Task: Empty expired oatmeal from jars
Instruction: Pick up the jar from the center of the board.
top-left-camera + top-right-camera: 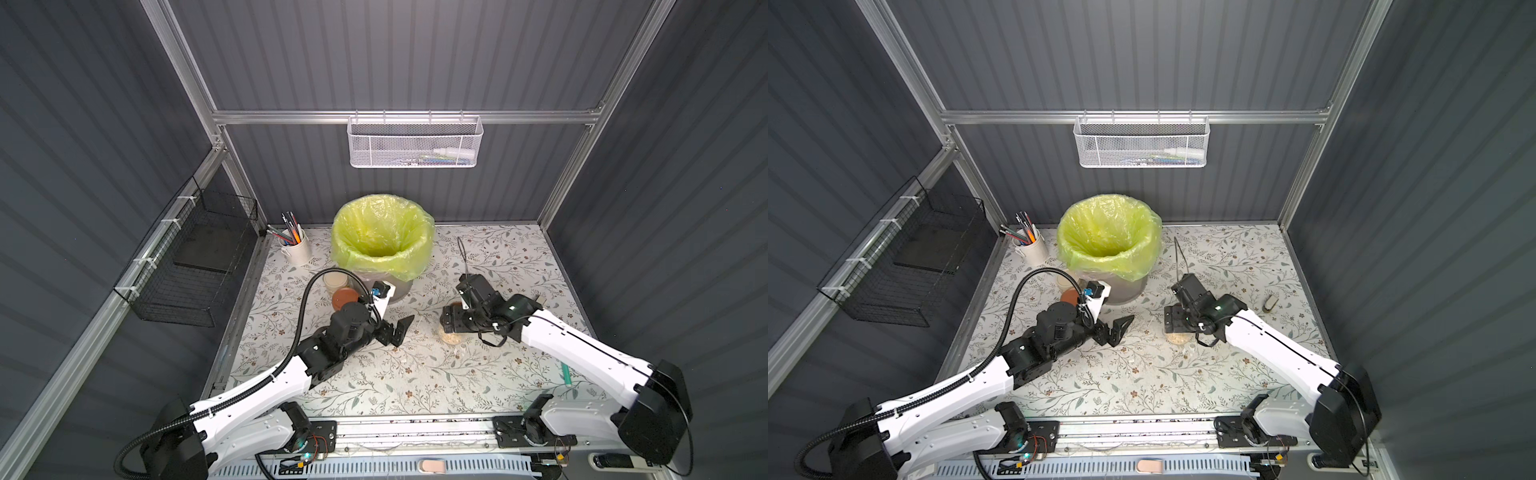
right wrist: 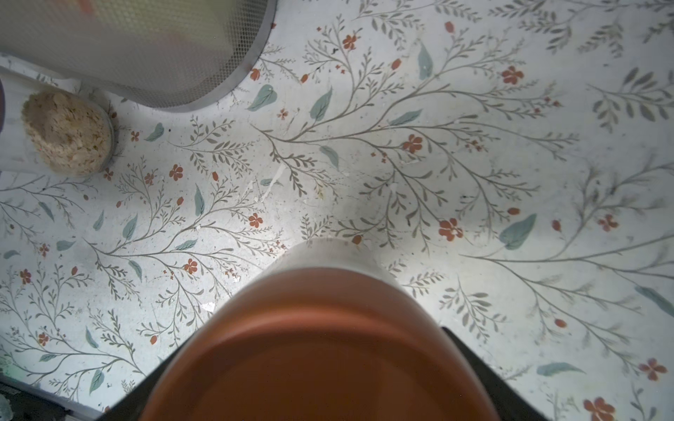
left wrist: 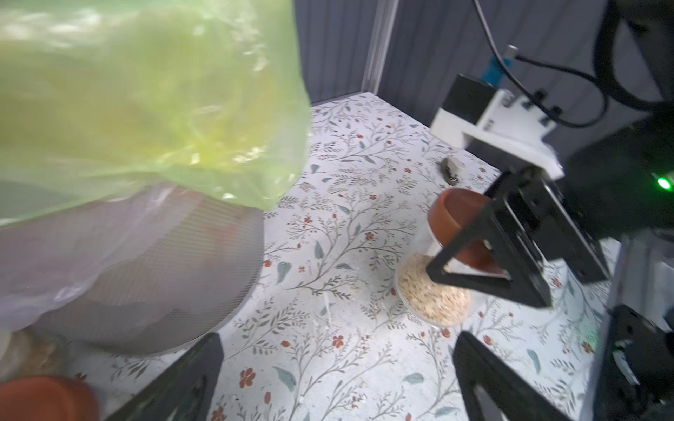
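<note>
oatmeal (image 3: 436, 295) lies in the bottom of the jar (image 1: 451, 337) that the right end effector (image 1: 453, 322) clamps by its terracotta lid (image 2: 321, 346), with black fingers on either side of the lid. the jar hangs low over the floral tabletop (image 1: 478, 374); i cannot tell whether its base touches. the left end effector (image 1: 401, 330) gapes wide and empty nearby, between that jar and the grey bin (image 1: 397, 289) with its yellow-green bag (image 1: 345, 224). a cream-lidded jar (image 1: 336, 280) and a terracotta-lidded jar (image 1: 345, 297) stand by the bin's base, beyond the left arm. a white pen cup (image 1: 296, 251) stands in the far corner.
</note>
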Action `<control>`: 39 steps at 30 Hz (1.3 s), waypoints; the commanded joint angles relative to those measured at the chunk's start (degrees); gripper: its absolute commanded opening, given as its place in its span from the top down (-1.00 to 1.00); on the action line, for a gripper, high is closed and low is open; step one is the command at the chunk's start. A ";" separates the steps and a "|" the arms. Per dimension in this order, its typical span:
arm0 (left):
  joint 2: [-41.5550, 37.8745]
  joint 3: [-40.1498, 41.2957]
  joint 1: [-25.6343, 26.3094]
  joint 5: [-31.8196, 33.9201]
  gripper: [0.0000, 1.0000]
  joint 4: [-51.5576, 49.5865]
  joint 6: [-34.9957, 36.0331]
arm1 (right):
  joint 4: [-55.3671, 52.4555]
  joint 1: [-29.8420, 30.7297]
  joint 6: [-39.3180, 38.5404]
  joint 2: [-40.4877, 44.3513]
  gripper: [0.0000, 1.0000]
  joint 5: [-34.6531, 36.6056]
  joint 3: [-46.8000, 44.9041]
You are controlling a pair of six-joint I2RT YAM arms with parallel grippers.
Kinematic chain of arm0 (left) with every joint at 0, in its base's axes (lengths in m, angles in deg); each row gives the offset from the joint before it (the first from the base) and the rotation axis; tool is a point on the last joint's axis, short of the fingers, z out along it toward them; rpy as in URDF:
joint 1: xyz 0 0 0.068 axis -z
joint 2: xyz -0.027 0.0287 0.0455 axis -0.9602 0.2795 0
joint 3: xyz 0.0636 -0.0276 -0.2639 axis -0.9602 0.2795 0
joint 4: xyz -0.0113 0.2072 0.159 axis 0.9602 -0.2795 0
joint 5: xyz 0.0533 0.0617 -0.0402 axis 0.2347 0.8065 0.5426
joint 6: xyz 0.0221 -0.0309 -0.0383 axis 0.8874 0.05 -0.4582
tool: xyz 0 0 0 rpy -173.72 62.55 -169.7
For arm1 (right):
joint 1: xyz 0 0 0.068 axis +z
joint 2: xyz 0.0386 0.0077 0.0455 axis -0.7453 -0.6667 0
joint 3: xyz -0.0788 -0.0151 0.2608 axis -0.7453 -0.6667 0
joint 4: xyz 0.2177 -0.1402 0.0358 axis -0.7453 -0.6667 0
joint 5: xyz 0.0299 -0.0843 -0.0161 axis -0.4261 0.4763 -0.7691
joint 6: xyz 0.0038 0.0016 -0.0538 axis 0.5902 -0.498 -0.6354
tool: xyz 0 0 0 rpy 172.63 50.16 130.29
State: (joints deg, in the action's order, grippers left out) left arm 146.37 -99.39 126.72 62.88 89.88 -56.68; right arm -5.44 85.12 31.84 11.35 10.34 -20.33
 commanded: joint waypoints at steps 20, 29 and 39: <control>20.62 -12.24 10.95 0.20 -1.00 8.72 11.88 | -7.22 -13.57 -3.60 2.87 -0.31 -14.96 10.22; 22.54 -11.35 9.83 -6.48 -0.99 13.21 11.29 | -8.43 -13.62 -1.12 3.06 -0.31 -15.26 10.93; 25.30 -11.97 9.45 -10.32 -0.99 15.78 11.36 | -9.05 -13.46 -0.47 4.32 -0.30 -17.12 10.56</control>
State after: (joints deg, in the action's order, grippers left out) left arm 170.78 -110.73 136.67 55.09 103.32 -45.68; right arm -15.14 71.78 30.72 13.99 -5.20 -11.94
